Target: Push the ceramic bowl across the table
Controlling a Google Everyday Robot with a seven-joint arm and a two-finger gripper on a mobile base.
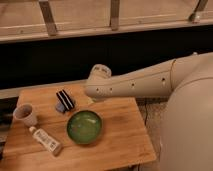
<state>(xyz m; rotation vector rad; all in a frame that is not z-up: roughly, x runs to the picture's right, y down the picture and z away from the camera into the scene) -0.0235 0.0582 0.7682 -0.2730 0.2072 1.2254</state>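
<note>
The green ceramic bowl [84, 126] sits upright on the wooden table [125, 135], near the middle and toward the front. My pale arm reaches in from the right, and its wrist [99, 75] hangs over the table's far edge, behind and a little right of the bowl. The gripper [90, 95] is at the arm's end under the wrist, above the table and apart from the bowl. It is mostly hidden by the arm.
A black item with white stripes [65, 99] lies on a small blue piece [60, 107], left of the arm's end. A pale cup [25, 114] stands at the left edge. A white tube [46, 141] lies front left. A dark wall runs behind the table.
</note>
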